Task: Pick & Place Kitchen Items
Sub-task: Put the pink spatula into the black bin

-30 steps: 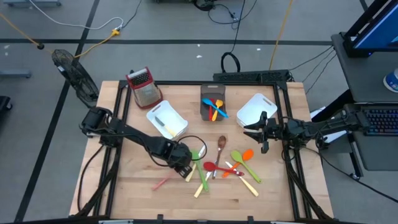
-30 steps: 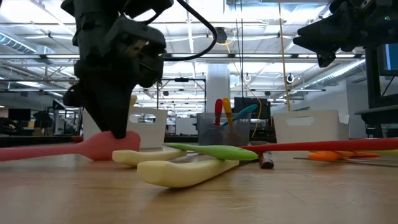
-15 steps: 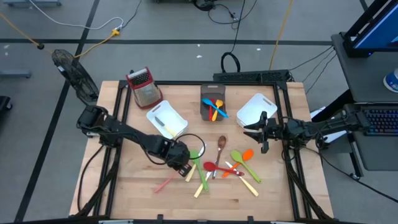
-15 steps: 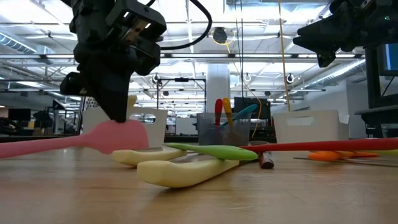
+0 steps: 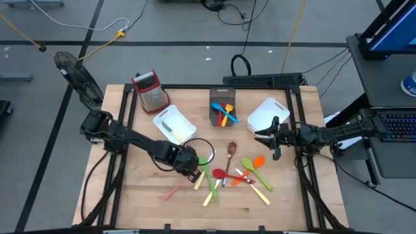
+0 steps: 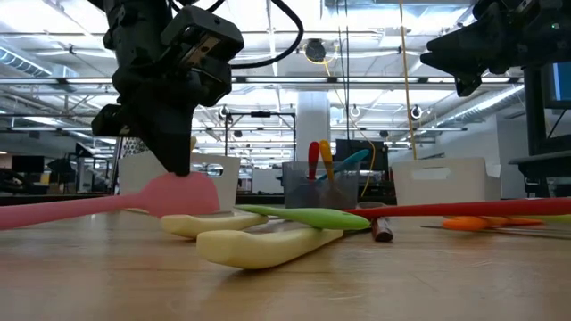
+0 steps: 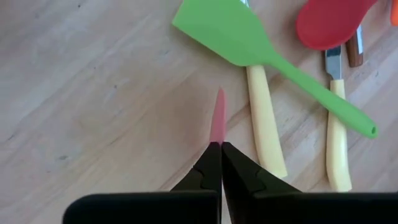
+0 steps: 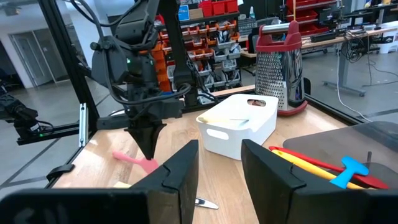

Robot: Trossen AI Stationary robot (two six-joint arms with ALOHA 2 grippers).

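Pink spatula (image 6: 174, 194): judged light, thin and somewhat flexible, probably slick plastic; it is being pinched at the blade end by the left gripper (image 6: 178, 165), jaws pressed together on it, the long handle trailing low over the table (image 5: 286, 195) beside the cream-handled cutlery (image 6: 259, 245). The left arm is being reached forward, fingers pointing down. The right gripper (image 5: 274, 138) is being held spread near the white bin (image 5: 268, 112)

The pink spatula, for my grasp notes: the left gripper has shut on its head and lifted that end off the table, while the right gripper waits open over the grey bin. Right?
Not quite. The high view shows the right gripper waiting open beside the white bin, not over the grey bin. The left gripper is indeed shut on the pink spatula, head lifted.
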